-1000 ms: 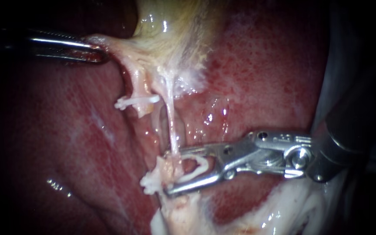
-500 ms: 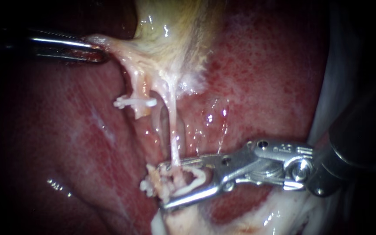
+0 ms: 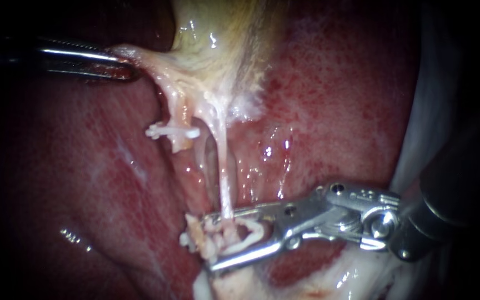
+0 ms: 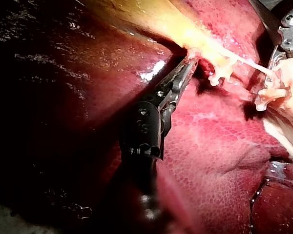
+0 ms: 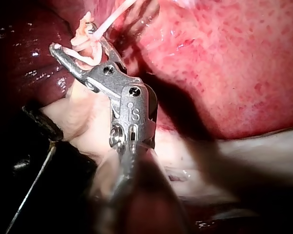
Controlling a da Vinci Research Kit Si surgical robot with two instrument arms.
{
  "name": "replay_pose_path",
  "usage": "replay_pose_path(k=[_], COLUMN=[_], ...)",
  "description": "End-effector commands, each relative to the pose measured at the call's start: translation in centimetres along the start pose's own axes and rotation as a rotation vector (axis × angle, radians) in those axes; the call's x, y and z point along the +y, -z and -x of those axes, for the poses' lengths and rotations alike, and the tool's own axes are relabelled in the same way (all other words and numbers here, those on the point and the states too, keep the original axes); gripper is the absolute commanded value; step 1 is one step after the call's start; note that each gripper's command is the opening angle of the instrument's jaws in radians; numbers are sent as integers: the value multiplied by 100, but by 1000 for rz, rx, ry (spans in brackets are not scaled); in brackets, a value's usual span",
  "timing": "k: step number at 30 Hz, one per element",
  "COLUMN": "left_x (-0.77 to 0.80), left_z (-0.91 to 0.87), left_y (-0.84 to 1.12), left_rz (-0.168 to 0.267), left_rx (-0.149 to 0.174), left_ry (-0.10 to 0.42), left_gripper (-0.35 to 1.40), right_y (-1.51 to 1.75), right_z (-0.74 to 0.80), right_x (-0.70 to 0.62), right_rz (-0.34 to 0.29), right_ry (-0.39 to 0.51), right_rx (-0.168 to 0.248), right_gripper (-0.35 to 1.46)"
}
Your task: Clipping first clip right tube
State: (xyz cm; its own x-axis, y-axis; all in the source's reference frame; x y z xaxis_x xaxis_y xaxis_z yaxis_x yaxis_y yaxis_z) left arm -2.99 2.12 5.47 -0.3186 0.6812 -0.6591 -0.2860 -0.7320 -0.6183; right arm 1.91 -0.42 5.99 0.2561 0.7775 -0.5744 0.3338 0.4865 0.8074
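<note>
The left instrument (image 3: 126,64) is entering the endoscope view from 9 o'clock with most of its shaft lost in darkness. Only its jaws are showing, pressing together on a pale fold at the edge of the gallbladder (image 3: 218,44) at about 11 o'clock; the left wrist view is showing the same instrument (image 4: 190,61) pinching that fold. The right instrument (image 3: 209,240) is coming in from 4 o'clock, its shaft blurred and cut off by the frame. Its jaws are standing narrowly apart at 6 o'clock, both bearing on the lower clip (image 3: 249,230), a white curl lying between them. Ragged pale tissue around the jaw tips is hiding exactly how the clip is sitting on the tube. Two tubes are showing. The right tube (image 3: 224,172), a thin pale strand, is running from the gallbladder straight down into those jaws. The left tube (image 3: 180,114) is hanging shorter at 10 o'clock of centre, carrying the upper clip (image 3: 172,131) across it. With another clip by the jaw tips, that makes three clips and two instruments. In the right wrist view the right instrument (image 5: 72,38) is holding the lower clip (image 5: 85,58) where the right tube (image 5: 112,19) is meeting it. Wet red liver (image 3: 334,100) is lying beneath everything, and the view's edges are falling into shadow.
</note>
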Motion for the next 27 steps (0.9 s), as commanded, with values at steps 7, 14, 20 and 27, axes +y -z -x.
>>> replay_pose_path(k=[7, 14, 20, 27], left_x=[-1, -2, -2, -4], left_z=[0, 0, 1, 1], left_y=[0, -1, -1, -1], left_rz=[0, 0, 0, 0], left_rx=[0, 0, 0, 0], left_ry=[0, 0, 0, 0], left_gripper=[-35, -35, -35, -35], right_y=[-2, 1, 2, 3], right_z=[-2, -1, 0, 0], right_x=[6, 12, 12, 12], right_rz=[-35, -13, -11, -11], right_ry=[-18, -19, -19, -25], right_rx=[13, 21, 15, 15], right_gripper=[42, 35, 18, -27])
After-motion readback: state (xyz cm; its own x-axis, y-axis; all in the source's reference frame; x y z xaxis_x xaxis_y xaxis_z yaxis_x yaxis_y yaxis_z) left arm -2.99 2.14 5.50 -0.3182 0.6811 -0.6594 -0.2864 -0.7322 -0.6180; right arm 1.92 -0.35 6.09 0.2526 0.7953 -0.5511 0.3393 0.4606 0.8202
